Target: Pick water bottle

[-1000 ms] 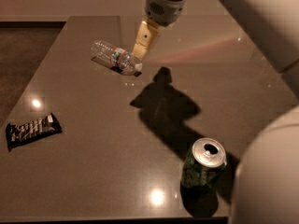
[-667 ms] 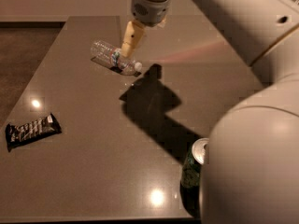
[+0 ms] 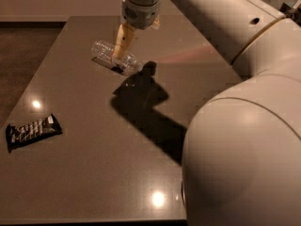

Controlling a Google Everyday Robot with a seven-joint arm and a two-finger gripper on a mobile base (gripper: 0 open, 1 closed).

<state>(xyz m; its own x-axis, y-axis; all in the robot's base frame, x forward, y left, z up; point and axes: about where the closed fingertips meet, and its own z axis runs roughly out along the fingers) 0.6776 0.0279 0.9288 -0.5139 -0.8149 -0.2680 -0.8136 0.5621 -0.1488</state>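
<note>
Dim light lay over a brown desk (image 3: 89, 173) that filled most of the view, with a pale wall behind its far edge.

Your hand (image 3: 121, 51) hung from the wrist at the far middle of the desk, pointing down, its tan tip right over the bottle (image 3: 102, 49). The hand was wide open. It was not touching the bottle but just above it.

The bottle lay on its side on the desk, not upright, and ran slantwise from far left to near right under the hand. It looked clear and ribbed, so I judge it would be light, slippery and quick to roll.

The hand's shadow (image 3: 141, 95) fell on the desk just this side of the bottle. Well apart, near the left edge, lay a dark bar (image 3: 33, 130) in its wrapper. Your arm (image 3: 235, 140) blocked the whole right side of the view.

By my reading you were at the reach-and-grasp step, with the bottle not yet lifted. The next move called for setting the hand across the bottle's body, not along it. You would then close gently at its middle and lift straight up, so it would not squirt out sideways.
</note>
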